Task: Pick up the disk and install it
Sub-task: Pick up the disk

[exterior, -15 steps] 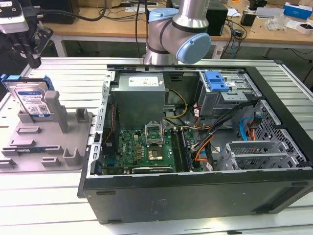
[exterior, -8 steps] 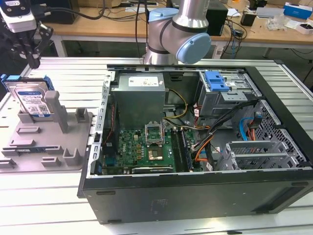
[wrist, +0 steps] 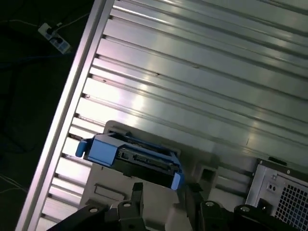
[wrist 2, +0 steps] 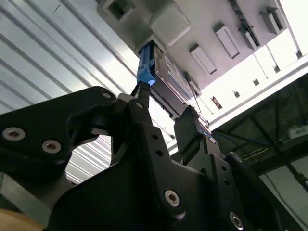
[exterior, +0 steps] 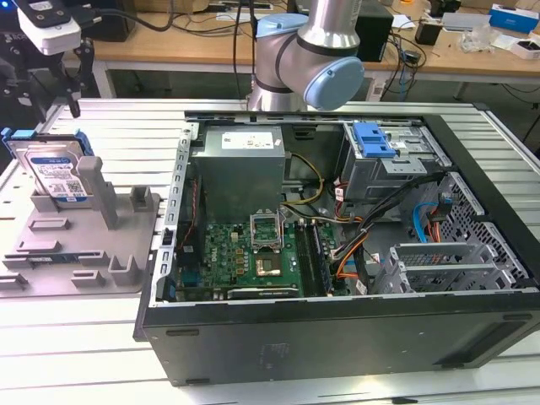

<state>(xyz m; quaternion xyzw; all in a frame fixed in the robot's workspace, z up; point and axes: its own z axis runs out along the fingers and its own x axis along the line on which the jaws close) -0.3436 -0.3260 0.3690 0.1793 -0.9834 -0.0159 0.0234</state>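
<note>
The disk point(exterior: 59, 173) is a silver drive with a white-and-blue label in a blue carrier. It stands on edge in a grey fixture point(exterior: 80, 245) at the exterior view's left. My arm's wrist point(exterior: 49, 29) hangs above it there. Both wrist views look down past the black fingers point(wrist 2: 139, 103) to the disk point(wrist 2: 161, 72), whose blue carrier end point(wrist: 103, 149) faces the camera. My gripper point(wrist: 163, 192) is open, its fingers apart on either side of the disk's line and a short way off it, with nothing held.
An open computer case point(exterior: 337, 337) fills the table's middle, holding a grey power supply point(exterior: 240, 169), a green motherboard point(exterior: 253, 249) and a drive bay with a blue latch point(exterior: 374, 139). The ribbed aluminium table point(wrist: 202, 62) runs around the fixture. A cluttered workbench point(exterior: 456, 42) stands behind.
</note>
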